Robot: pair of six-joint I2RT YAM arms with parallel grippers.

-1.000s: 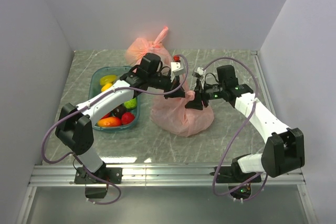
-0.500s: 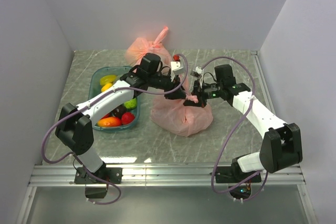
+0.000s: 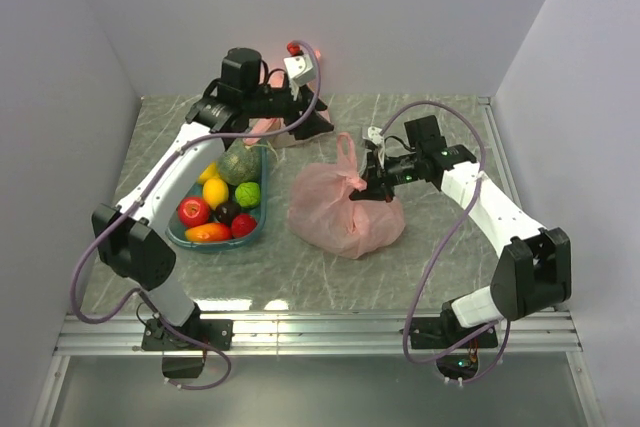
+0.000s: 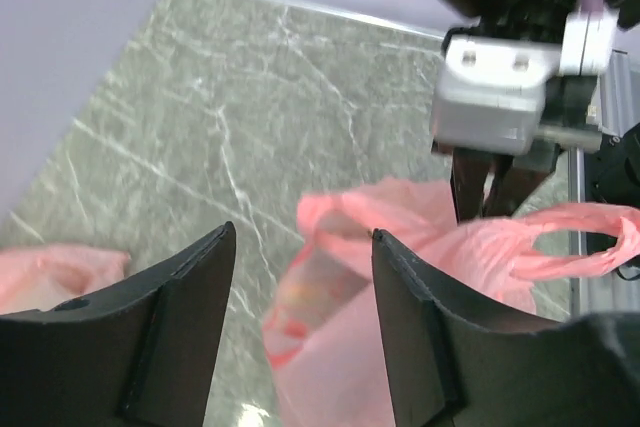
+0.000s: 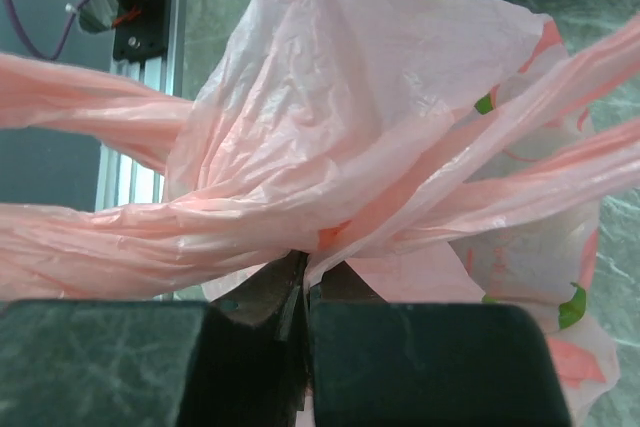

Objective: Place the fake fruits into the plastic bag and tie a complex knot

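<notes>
Right gripper (image 3: 363, 188) is clenched on the gathered neck of the pink plastic bag (image 3: 345, 219), pinching crinkled strips of plastic that cross just above its closed tips. That bag sits bulging on the grey marble table (image 3: 450, 122), near the middle and just right of a teal tub (image 3: 184, 238). One thin loop of its handle stands up above the pinch. Patches of green and orange show faintly through its thin skin. Left gripper (image 4: 300, 237) is released, its two black fingers (image 4: 180, 327) spread with nothing between them. It hangs raised over the back of the table, well apart from the bag, angled so that the bag and the other arm's wrist lie in its view. The tub holds loose fruits (image 3: 243, 225), among them a red apple (image 3: 192, 211), a lemon (image 3: 215, 191), a crinkled green cabbage, an orange mango (image 3: 208, 233) and dark grapes (image 3: 227, 213). A second pink bag (image 4: 55, 272) lies below the left gripper at the back.
</notes>
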